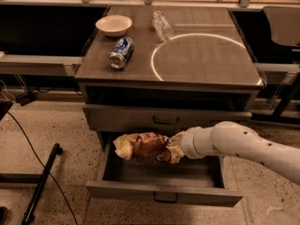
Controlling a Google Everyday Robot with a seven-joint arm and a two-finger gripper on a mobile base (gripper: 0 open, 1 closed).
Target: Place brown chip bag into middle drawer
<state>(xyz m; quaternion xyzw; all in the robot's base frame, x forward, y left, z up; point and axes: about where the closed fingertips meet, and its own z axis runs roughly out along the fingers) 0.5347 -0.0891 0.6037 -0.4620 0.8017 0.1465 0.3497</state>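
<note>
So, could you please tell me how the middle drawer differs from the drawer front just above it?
The middle drawer is pulled out, open; the upper drawer is shut. The middle drawer has the brown chip bag over its cavity, being released at one end by the gripper; the upper drawer shows only its front. Both are grey with a small dark bar handle.

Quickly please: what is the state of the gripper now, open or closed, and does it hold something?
The gripper: opening at the right end of the brown chip bag, releasing it over the open middle drawer.
</note>
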